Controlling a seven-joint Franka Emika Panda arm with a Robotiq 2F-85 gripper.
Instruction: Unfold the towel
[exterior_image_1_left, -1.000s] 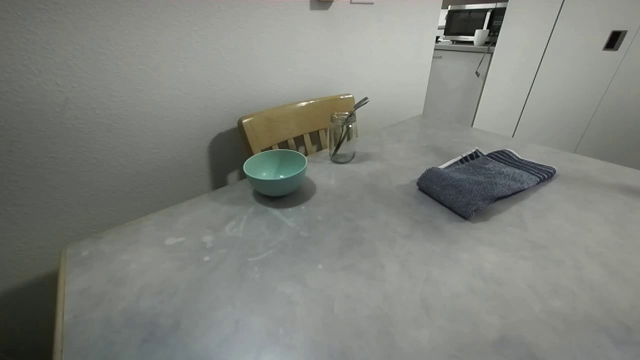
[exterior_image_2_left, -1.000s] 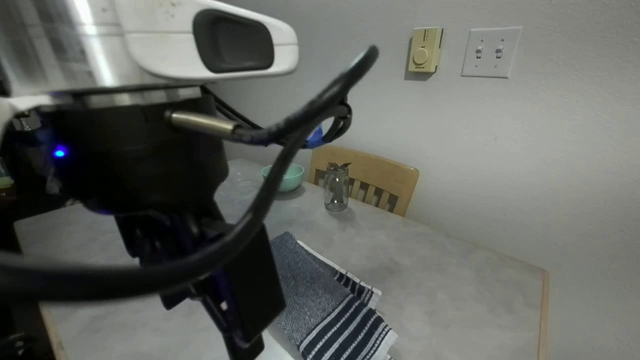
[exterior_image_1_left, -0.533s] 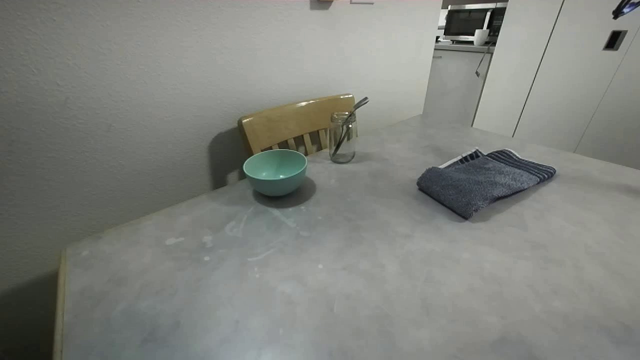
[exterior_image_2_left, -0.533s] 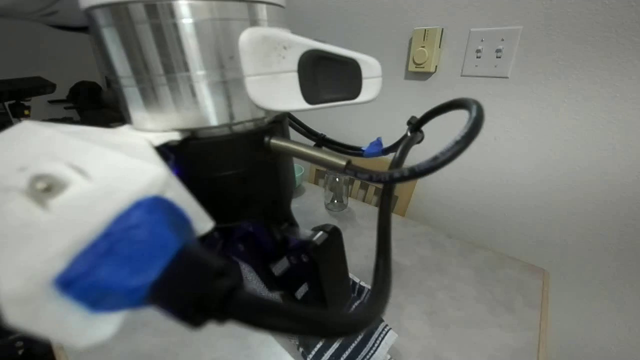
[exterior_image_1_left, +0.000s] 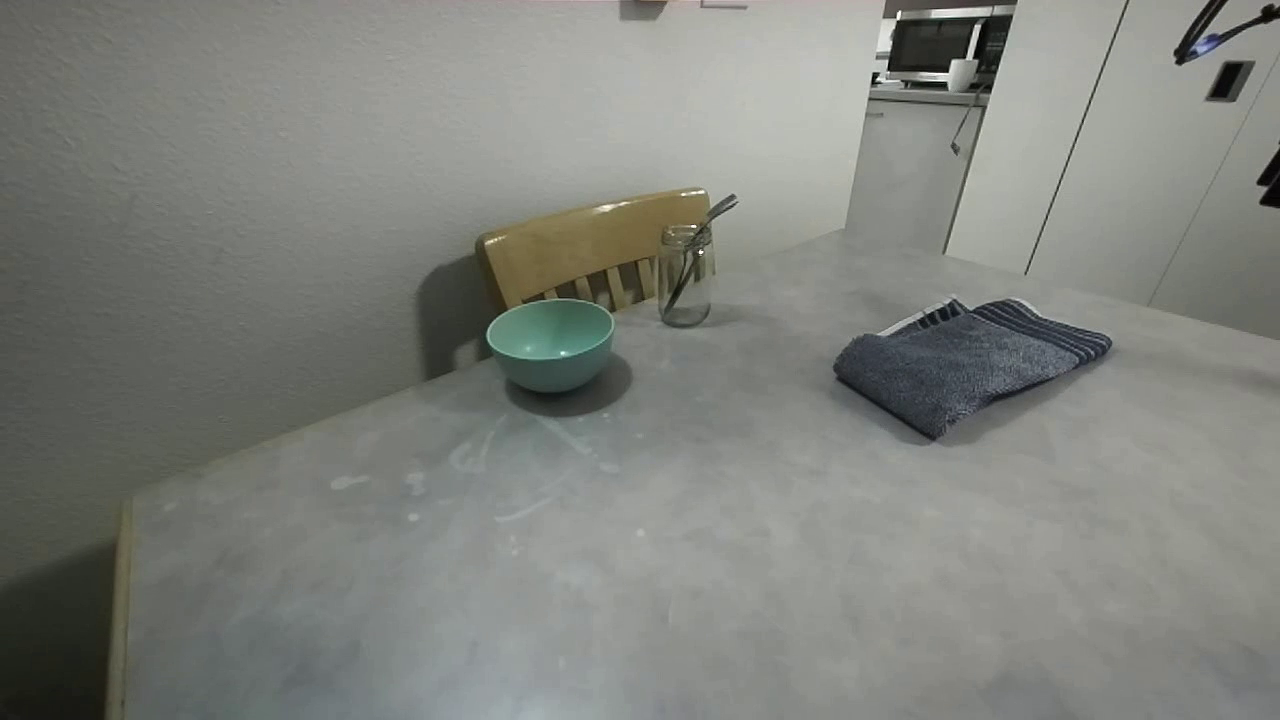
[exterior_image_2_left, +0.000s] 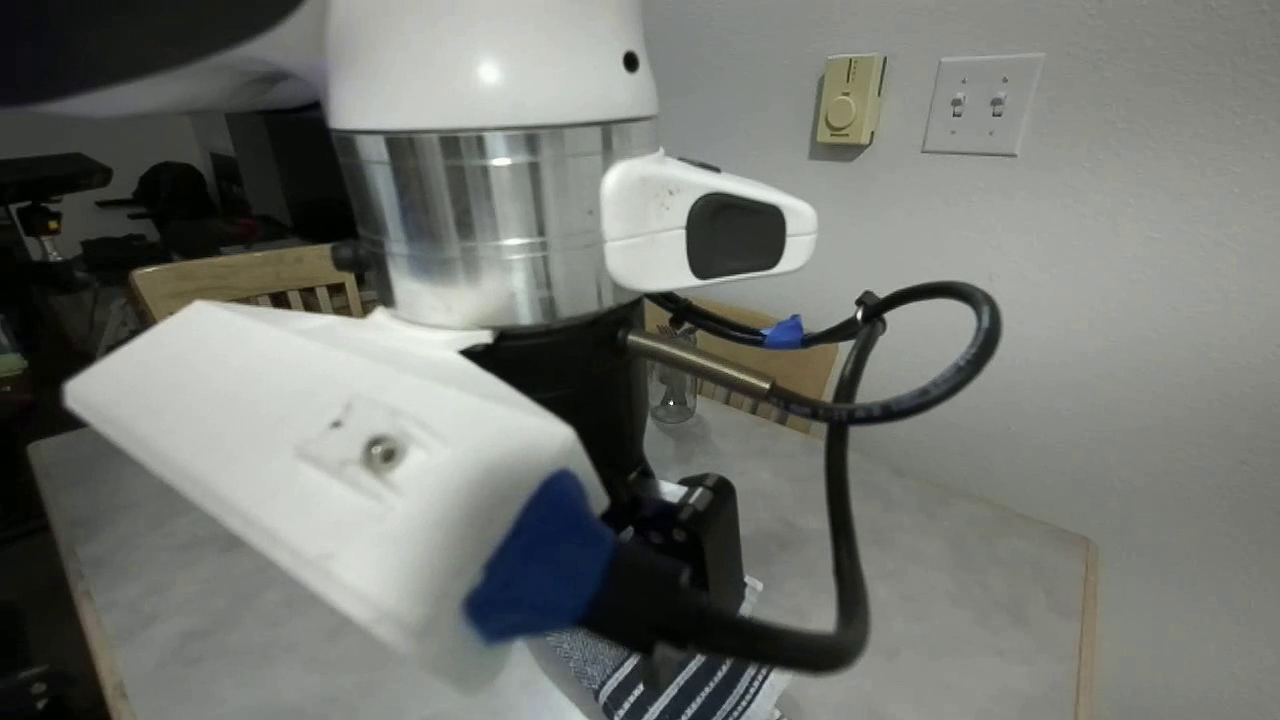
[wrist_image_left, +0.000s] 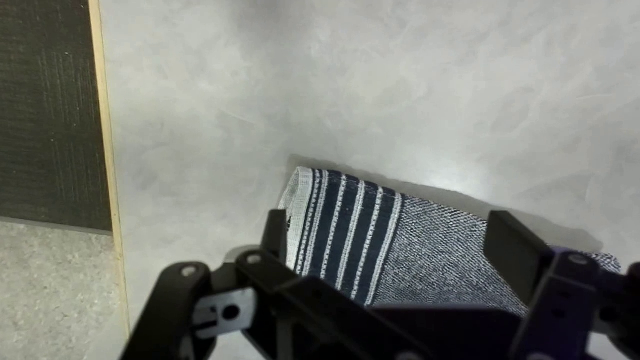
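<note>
The folded towel (exterior_image_1_left: 970, 360) is slate blue-grey with dark, pale-striped ends and lies on the table. In an exterior view the arm hides most of it, and only its striped end (exterior_image_2_left: 700, 685) shows. In the wrist view the towel (wrist_image_left: 435, 255) lies under my gripper (wrist_image_left: 391, 232), with its white hem and stripes near the left finger. My gripper is open wide, its fingers apart over the towel with nothing held between them. It appears to be above the cloth. The lower part of the towel is hidden behind the gripper in the wrist view.
A teal bowl (exterior_image_1_left: 550, 345) and a glass jar (exterior_image_1_left: 686, 280) with cutlery stand near the wall side, by a wooden chair (exterior_image_1_left: 590, 240). The table's wooden edge (wrist_image_left: 106, 125) shows at left in the wrist view. A black cable loop (exterior_image_2_left: 930, 400) hangs from the arm.
The arm has moved rightward in an exterior view and now covers the bowl and more of the towel. Its cable and a black part have entered at the right edge elsewhere. The towel has not moved.
</note>
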